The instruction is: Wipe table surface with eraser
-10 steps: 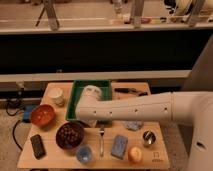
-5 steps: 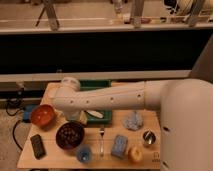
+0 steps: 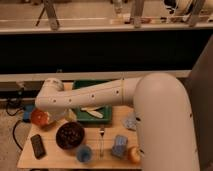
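The eraser point(image 3: 38, 146) lay flat and untouched at a near corner of the table surface point(image 3: 54, 159), beside the dark bowl point(image 3: 70, 135); the arm point(image 3: 90, 95) stretched across the green tray point(image 3: 92, 86), probably to reach that 1 block; the gripper point(image 3: 54, 116) hung below the arm's bend, over the orange bowl point(image 3: 39, 117), near the eraser but apart; its grip could not be told.

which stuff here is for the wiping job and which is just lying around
For the job: eraser, table surface, tool at the arm's left end, by the orange bowl.
Lying about: green tray, dark bowl, blue cup, fork, blue sponge.
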Motion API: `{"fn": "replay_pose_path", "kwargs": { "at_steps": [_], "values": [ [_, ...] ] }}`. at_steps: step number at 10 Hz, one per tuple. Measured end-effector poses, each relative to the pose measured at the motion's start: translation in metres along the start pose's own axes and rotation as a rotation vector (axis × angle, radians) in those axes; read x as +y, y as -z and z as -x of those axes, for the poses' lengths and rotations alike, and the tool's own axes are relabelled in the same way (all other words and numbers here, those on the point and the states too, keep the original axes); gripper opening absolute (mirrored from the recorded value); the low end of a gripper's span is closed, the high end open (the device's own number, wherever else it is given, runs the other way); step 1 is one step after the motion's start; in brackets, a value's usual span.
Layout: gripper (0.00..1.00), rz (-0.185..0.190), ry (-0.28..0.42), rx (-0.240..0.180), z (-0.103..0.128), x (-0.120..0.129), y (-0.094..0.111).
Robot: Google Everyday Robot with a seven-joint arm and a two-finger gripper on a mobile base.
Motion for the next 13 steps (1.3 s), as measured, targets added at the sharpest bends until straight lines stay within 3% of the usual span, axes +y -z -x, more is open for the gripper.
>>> {"fn": "replay_pose_path", "kwargs": {
  "at_steps": [5,7,13],
  "values": [
    [0.80,-0.024,0.153,-0.009,0.013,-0.050,-0.006],
    [0.80,-0.014,0.209,-0.009,0.022,-0.068,-0.010],
    [0.80,-0.007,0.343,-0.061,0.049,-0.114,-0.042]
  ]
}}
